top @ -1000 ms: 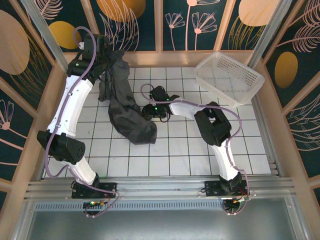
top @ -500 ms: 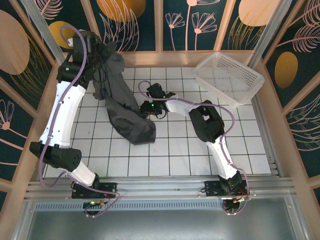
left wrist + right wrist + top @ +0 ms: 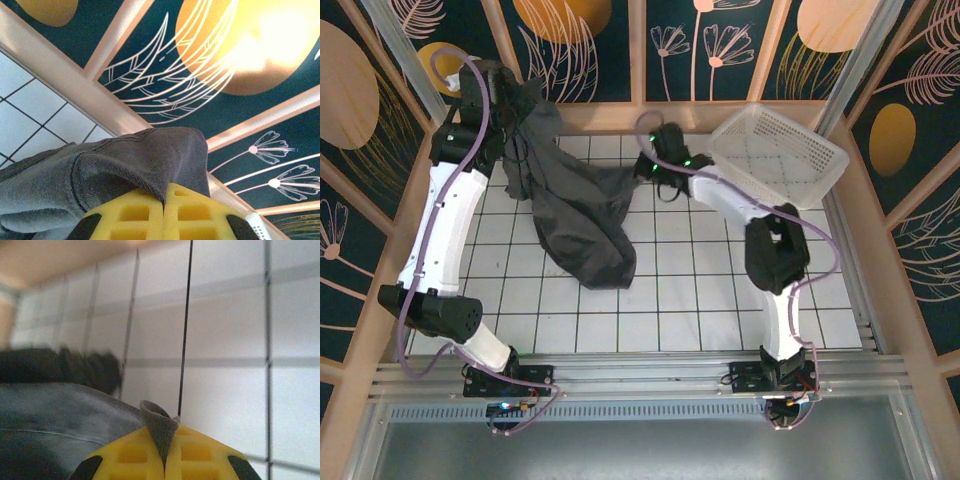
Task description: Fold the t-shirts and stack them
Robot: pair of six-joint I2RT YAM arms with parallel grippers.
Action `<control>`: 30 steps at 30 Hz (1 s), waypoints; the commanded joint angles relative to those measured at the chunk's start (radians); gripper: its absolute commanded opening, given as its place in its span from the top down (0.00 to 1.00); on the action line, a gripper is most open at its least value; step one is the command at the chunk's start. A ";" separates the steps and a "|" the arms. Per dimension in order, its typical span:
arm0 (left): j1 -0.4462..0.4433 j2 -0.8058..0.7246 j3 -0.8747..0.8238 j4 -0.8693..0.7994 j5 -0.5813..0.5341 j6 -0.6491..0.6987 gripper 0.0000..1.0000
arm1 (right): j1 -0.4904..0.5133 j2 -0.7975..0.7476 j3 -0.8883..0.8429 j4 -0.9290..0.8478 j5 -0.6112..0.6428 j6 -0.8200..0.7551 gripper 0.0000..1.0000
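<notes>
Top external view: one dark t-shirt, one white mesh basket, and two arms, each ending in one pincer, stand over a white tiled worktop. The left arm reaches to the far left corner, where the left pincer is clenched on a bunched upper edge of the t-shirt, held above the tiles. The right arm bends toward the far middle of the worktop, where the right pincer is clenched on another edge of the same t-shirt. Between the two grips the cloth spreads as a slack sheet; its lower part hangs down and rests crumpled on the tiles left of centre. Whether a second shirt lies within the folds cannot be told. The basket sits tilted at the far right corner, well apart from the cloth. Left wrist view: the yellow pads of the left pincer meet with no gap, and grey cloth passes between them and drapes over their tips. Right wrist view: the right pincer has its yellow pads pressed together on a small upright fold of cloth, the rest of the t-shirt trailing left, blurred, over the tiles.
</notes>
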 commanded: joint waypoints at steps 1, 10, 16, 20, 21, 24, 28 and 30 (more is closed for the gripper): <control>0.034 0.000 0.077 0.125 -0.013 0.020 1.00 | -0.052 -0.105 0.100 0.017 0.099 -0.061 1.00; 0.080 -0.029 0.090 0.291 0.029 0.051 1.00 | -0.090 -0.179 0.257 0.041 0.225 -0.138 1.00; 0.080 -0.156 -0.006 0.382 -0.014 0.115 1.00 | -0.091 -0.288 0.253 0.104 0.291 -0.184 1.00; 0.080 -0.270 -0.087 0.466 -0.046 0.172 1.00 | -0.091 -0.426 0.131 0.223 0.320 -0.216 1.00; 0.080 -0.301 -0.113 0.495 -0.048 0.182 1.00 | -0.091 -0.464 0.093 0.255 0.325 -0.219 1.00; 0.080 -0.393 -0.200 0.598 -0.054 0.209 1.00 | -0.091 -0.586 -0.036 0.349 0.339 -0.228 1.00; 0.080 -0.503 -0.282 0.717 -0.082 0.237 0.97 | -0.093 -0.725 -0.188 0.455 0.347 -0.231 1.00; 0.080 -0.527 -0.293 0.759 -0.097 0.247 0.97 | -0.092 -0.763 -0.212 0.465 0.363 -0.230 1.00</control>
